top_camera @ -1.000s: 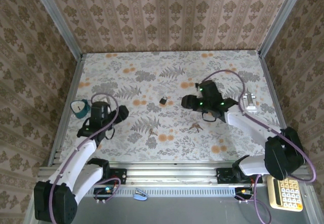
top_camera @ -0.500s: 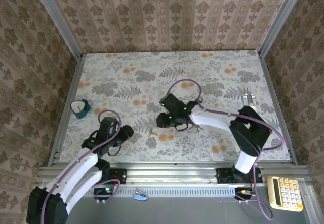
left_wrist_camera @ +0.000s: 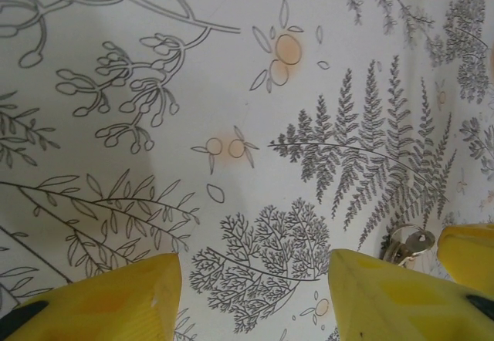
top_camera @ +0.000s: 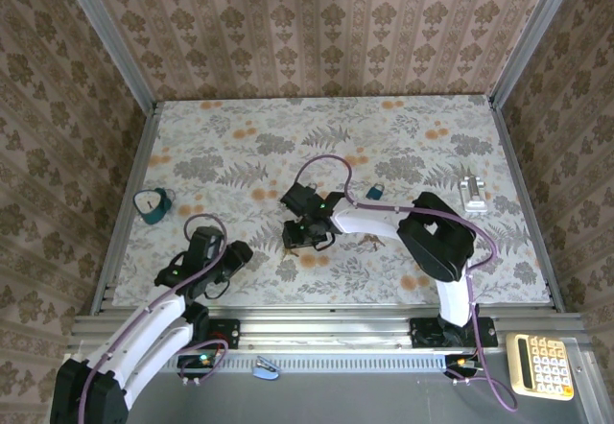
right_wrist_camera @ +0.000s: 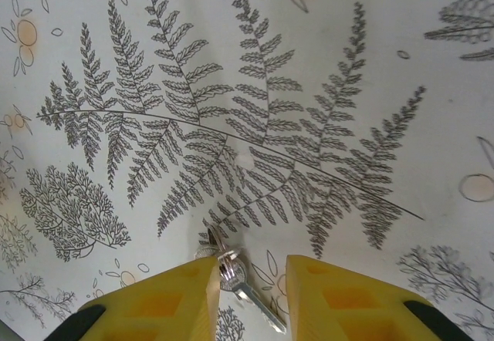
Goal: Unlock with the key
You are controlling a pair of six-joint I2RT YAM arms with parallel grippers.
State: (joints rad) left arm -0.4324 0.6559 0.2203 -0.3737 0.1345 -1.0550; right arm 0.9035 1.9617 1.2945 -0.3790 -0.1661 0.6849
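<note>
Nearest, your left gripper [left_wrist_camera: 251, 279] hovers with jaws apart and empty over the floral table [left_wrist_camera: 231, 86]; beyond it, your right gripper [right_wrist_camera: 253, 275] stands unclosed astride the key [right_wrist_camera: 245, 288], which lies flat on the table; farther back rests the padlock [top_camera: 376, 191]

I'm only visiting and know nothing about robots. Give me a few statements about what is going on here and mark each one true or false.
1. A key lies on the table between the yellow fingers of the right gripper. True.
2. The left gripper is clamped on the key. False: its fingers stand apart with nothing between them, and the key lies off to one side.
3. The calculator sits in the middle of the flowery table. False: it rests off the table, past its near right corner.
4. A small teal padlock lies on the table, apart from both grippers. True.
</note>
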